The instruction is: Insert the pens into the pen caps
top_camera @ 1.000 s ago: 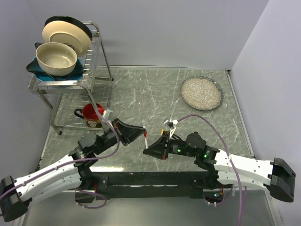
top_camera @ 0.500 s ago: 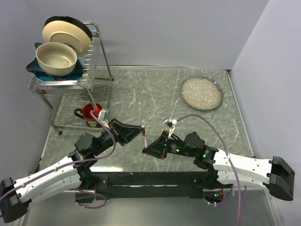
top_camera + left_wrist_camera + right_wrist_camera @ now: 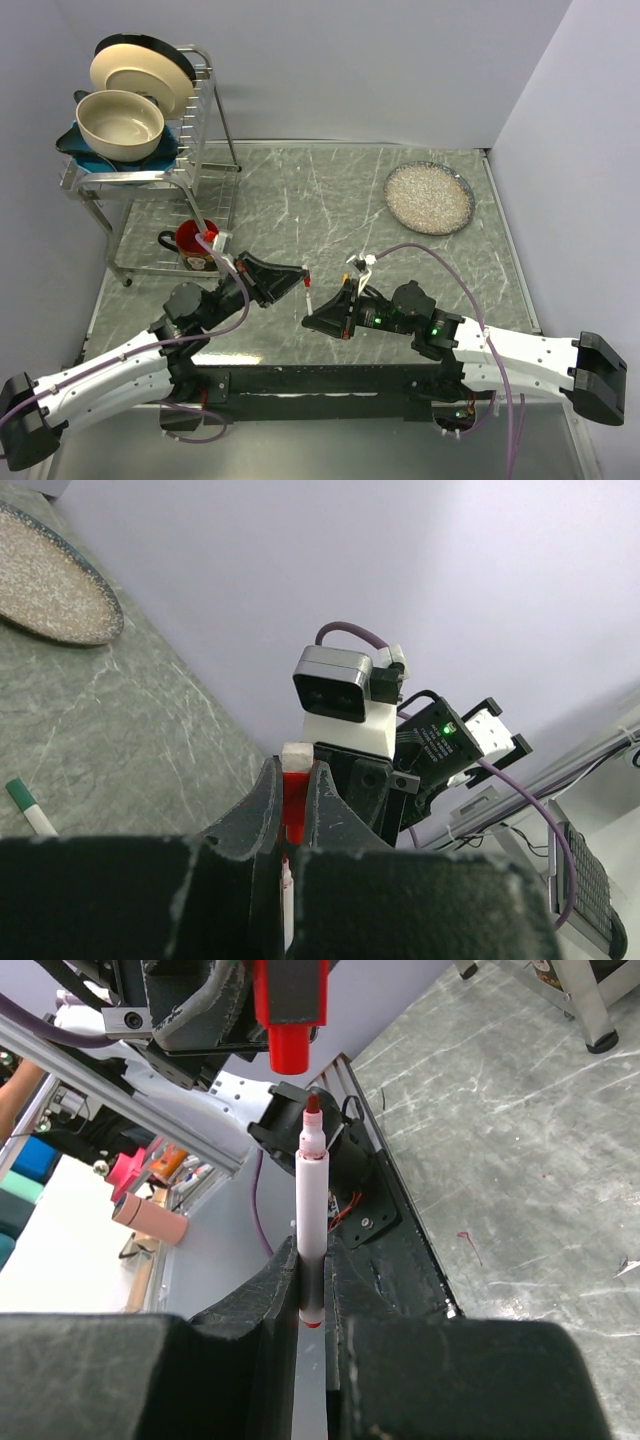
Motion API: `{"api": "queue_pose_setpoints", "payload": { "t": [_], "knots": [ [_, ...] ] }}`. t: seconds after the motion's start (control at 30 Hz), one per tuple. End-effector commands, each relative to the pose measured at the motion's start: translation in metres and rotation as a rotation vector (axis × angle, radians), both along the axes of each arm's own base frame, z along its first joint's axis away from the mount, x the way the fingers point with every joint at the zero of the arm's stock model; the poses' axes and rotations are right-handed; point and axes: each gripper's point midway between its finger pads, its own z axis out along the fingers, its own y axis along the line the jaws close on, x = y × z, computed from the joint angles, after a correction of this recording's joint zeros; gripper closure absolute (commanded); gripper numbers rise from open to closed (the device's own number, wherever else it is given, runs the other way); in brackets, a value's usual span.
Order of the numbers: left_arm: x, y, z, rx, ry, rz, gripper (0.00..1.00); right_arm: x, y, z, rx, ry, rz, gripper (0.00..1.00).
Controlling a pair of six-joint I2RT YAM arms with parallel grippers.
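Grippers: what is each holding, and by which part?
Left gripper pinches the red cap by its sides; right gripper holds the pen by the barrel near its back end.

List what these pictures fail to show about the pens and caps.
- Green-tipped pen: left wrist view, barrel hidden behind the left tool.
- Red-tipped pen: right wrist view, gripped sides hidden by the right tool's fingers.
- Red cap: right wrist view's upper edge cuts it off; top view shows it too small to judge alignment.
- Other caps: found in no view.
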Motion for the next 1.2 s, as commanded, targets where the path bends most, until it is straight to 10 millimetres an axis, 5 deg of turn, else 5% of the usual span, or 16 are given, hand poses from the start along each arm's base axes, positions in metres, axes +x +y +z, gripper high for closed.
{"api": "queue_pose_setpoints", "payload": {
  "t": [0.0, 1.17],
  "knots": [
    [-0.001, 0.002, 0.011, -0.054, -0.013, 0.000, 0.99, 0.002, 0.001, 0.042, 0.108, -0.066, -0.017, 1.00],
    [-0.027, -0.006, -0.027, -0.078, 0.065, -0.135, 0.99, 0.023, -0.012, 0.059, 0.106, -0.097, -0.158, 1.00]
  ]
}}
